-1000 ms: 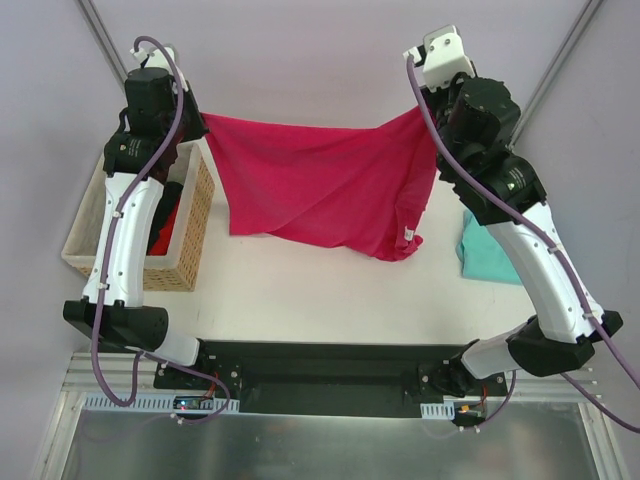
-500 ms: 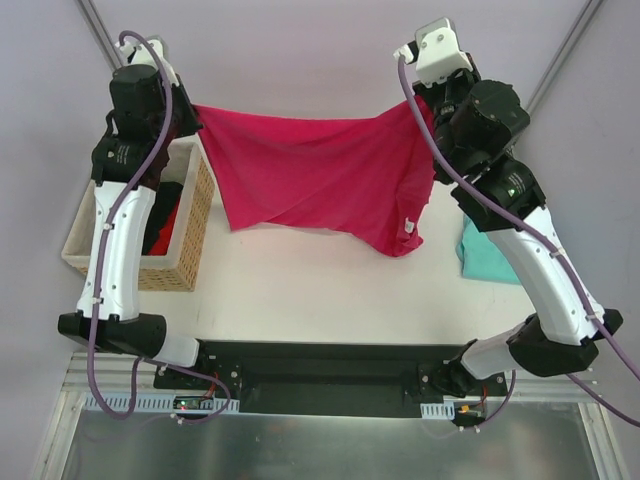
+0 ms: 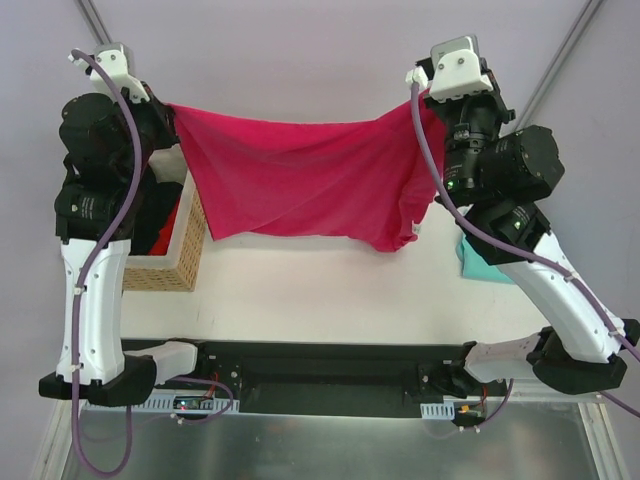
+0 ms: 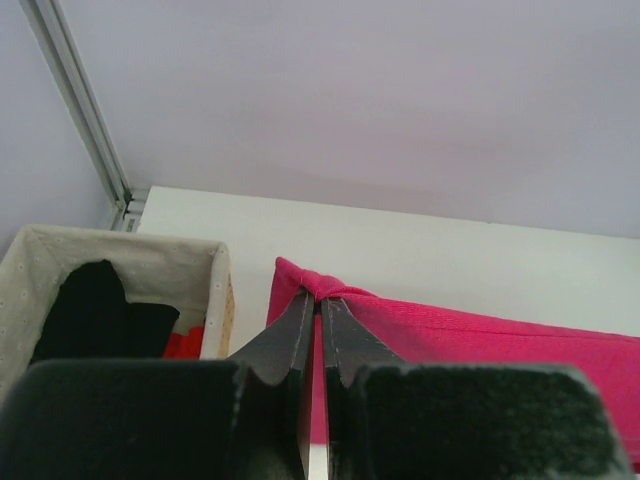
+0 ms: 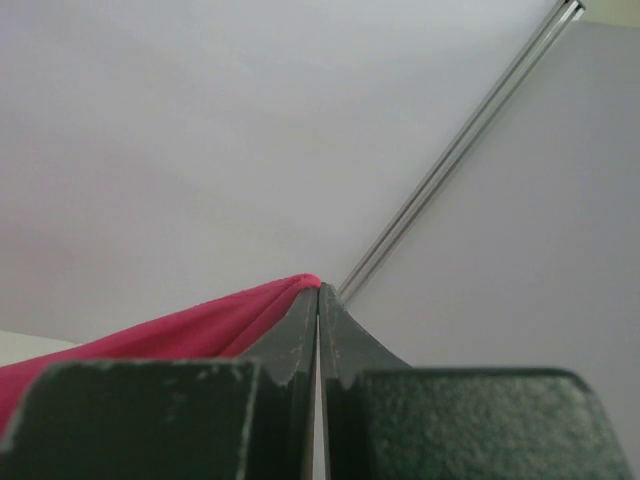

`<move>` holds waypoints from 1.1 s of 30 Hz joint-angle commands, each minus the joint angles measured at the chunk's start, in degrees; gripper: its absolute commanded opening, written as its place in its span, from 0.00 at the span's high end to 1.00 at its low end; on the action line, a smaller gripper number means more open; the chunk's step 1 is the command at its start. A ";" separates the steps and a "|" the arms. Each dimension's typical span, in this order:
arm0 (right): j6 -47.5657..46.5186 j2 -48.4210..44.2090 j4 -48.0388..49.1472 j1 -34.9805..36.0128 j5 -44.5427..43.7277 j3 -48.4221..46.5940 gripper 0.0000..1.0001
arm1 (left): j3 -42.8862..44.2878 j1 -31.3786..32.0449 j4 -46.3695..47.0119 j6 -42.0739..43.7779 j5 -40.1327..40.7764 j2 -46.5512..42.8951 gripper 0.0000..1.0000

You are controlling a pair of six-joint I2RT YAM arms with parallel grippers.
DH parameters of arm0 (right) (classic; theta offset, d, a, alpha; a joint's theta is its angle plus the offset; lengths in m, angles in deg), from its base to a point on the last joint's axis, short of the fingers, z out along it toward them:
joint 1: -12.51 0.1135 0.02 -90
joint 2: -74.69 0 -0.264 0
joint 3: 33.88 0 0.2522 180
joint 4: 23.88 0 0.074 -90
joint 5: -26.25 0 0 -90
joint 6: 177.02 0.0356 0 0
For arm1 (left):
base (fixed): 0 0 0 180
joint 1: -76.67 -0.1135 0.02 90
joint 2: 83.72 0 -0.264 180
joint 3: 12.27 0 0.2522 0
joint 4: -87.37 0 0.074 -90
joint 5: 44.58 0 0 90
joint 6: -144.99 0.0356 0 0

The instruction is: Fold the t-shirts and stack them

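Observation:
The magenta-pink t-shirt (image 3: pixel 300 175) hangs stretched between both grippers, high above the white table (image 3: pixel 300 280). My left gripper (image 3: pixel 170 108) is shut on its left corner, seen bunched at the tips in the left wrist view (image 4: pixel 318 296). My right gripper (image 3: pixel 432 105) is shut on its right corner, seen in the right wrist view (image 5: pixel 318 288). The shirt (image 4: pixel 480 335) sags in the middle and its lower edge hangs over the table. The white neck label (image 3: pixel 414 224) shows at the lower right. The teal t-shirt (image 3: pixel 478 262) lies on the table at the right, mostly hidden by the right arm.
A woven basket (image 3: pixel 170 260) stands at the left edge of the table, holding a black garment (image 4: pixel 95 310) and something red (image 4: pixel 182 345). The left arm covers most of the basket from above. Metal frame rails run up the back wall at both sides.
Both arms have risen and moved apart, lifting the pink shirt higher and pulling it wider and tauter. Its lower edge has come up off the table.

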State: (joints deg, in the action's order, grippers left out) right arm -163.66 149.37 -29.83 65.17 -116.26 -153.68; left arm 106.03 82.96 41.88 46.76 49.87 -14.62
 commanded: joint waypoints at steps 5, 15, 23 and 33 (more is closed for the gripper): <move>-21.06 -0.06 22.06 5.95 -2.24 -0.57 0.99 | 0.59 -0.40 3.42 2.78 -0.05 -2.83 1.00; -47.02 7.24 49.22 12.55 1.62 -0.13 0.99 | -0.12 -0.48 3.86 3.57 0.21 -4.76 1.00; -44.91 6.80 47.56 12.20 1.89 -1.28 0.99 | -0.64 -0.40 4.13 4.54 2.49 -6.52 1.00; -45.35 5.31 47.56 11.85 0.39 -0.31 0.99 | -1.52 -0.40 4.13 4.71 1.36 -7.75 1.00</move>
State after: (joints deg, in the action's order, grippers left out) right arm -200.66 158.24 13.54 77.17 -116.00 -152.48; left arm 104.74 82.96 42.95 50.17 51.10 -21.35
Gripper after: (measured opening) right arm 0.009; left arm 0.009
